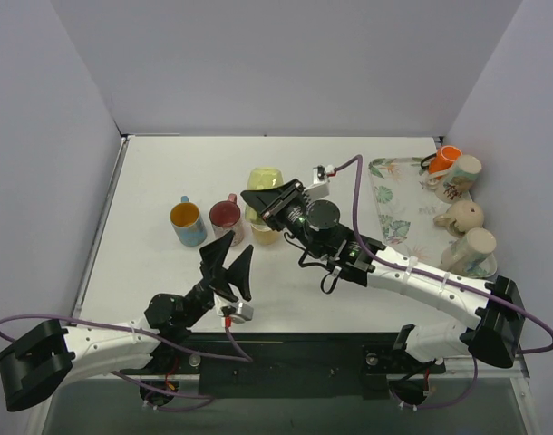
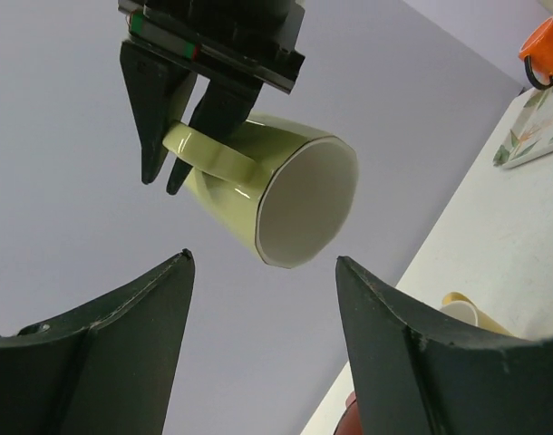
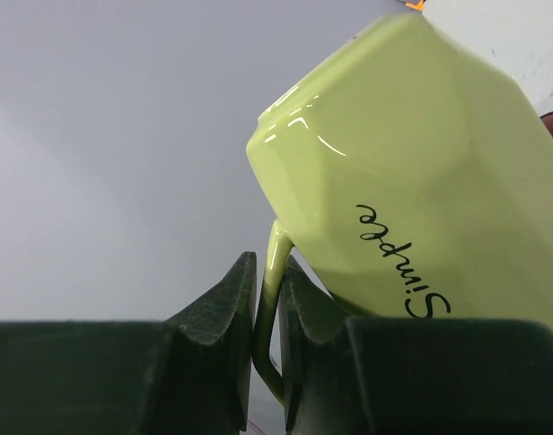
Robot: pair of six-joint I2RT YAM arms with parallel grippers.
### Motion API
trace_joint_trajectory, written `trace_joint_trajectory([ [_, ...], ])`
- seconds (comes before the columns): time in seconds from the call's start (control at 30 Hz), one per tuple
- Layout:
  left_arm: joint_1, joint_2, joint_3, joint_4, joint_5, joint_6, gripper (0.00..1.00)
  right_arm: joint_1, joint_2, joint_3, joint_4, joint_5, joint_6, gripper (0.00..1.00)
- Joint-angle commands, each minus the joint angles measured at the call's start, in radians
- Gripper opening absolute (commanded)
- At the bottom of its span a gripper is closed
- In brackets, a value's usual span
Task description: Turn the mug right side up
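Observation:
A yellow-green mug (image 1: 266,178) hangs in the air over the middle of the table. It is tilted on its side, with the mouth facing down and toward the near left. My right gripper (image 1: 256,198) is shut on its handle (image 3: 275,263). The mug body (image 3: 422,163) reads "Simple". In the left wrist view the mug (image 2: 286,195) shows its white inside above the open fingers. My left gripper (image 1: 229,252) is open and empty. It points up from near the table's front, below and in front of the mug.
A blue mug (image 1: 188,222), a red mug (image 1: 227,216) and a pale yellow cup (image 1: 263,234) stand upright on the table under the held mug. A leaf-patterned tray (image 1: 390,195) at the right holds an orange mug (image 1: 446,156) and several beige mugs (image 1: 467,249).

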Motion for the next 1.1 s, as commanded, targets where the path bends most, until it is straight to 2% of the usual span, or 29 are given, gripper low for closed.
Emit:
trace_joint_trajectory([
  [0.0,-0.012,0.001,0.045,0.119,-0.012,0.011,0.77,-0.008,-0.055,0.039,0.130,0.033,-0.010,0.00],
  [0.1,-0.005,0.032,0.117,0.087,-0.056,0.008,0.81,-0.003,-0.046,0.037,0.154,0.020,0.013,0.00],
  [0.2,0.002,0.121,0.163,0.148,-0.076,0.030,0.80,0.004,-0.031,0.054,0.153,0.006,0.015,0.00],
  [0.33,0.021,0.187,0.191,0.219,-0.112,0.033,0.73,0.012,-0.034,0.056,0.151,0.002,0.007,0.00],
  [0.43,0.035,0.192,0.217,0.191,-0.117,0.027,0.70,0.014,-0.037,0.048,0.157,0.003,0.012,0.00],
  [0.53,0.064,0.207,0.243,0.200,-0.131,0.011,0.61,0.017,-0.029,0.041,0.173,-0.012,0.035,0.00],
  [0.63,0.081,0.251,0.269,0.289,-0.137,0.037,0.59,0.018,-0.017,0.030,0.180,-0.018,0.061,0.00],
  [0.73,0.087,0.264,0.275,0.296,-0.119,0.053,0.54,0.018,-0.008,0.019,0.182,-0.015,0.076,0.00],
  [0.8,0.087,0.256,0.271,0.263,-0.108,0.053,0.35,0.012,-0.002,0.018,0.177,-0.018,0.086,0.00],
  [0.83,0.087,0.245,0.266,0.240,-0.108,0.047,0.17,0.011,-0.002,0.018,0.159,-0.018,0.090,0.00],
  [0.87,0.087,0.233,0.261,0.230,-0.114,0.040,0.06,0.000,-0.008,0.011,0.147,-0.020,0.092,0.00],
  [0.9,0.086,0.222,0.260,0.204,-0.122,0.025,0.00,-0.014,-0.015,0.008,0.107,-0.015,0.093,0.00],
  [0.97,0.086,0.175,0.257,0.115,-0.155,0.002,0.00,-0.041,-0.037,0.011,0.012,-0.017,0.055,0.00],
  [1.03,0.080,0.104,0.264,-0.017,-0.218,-0.021,0.00,-0.063,-0.051,0.074,-0.208,-0.020,-0.047,0.21],
  [1.07,0.077,0.056,0.276,-0.124,-0.273,-0.029,0.00,-0.065,-0.058,0.127,-0.335,0.012,-0.101,0.39],
])
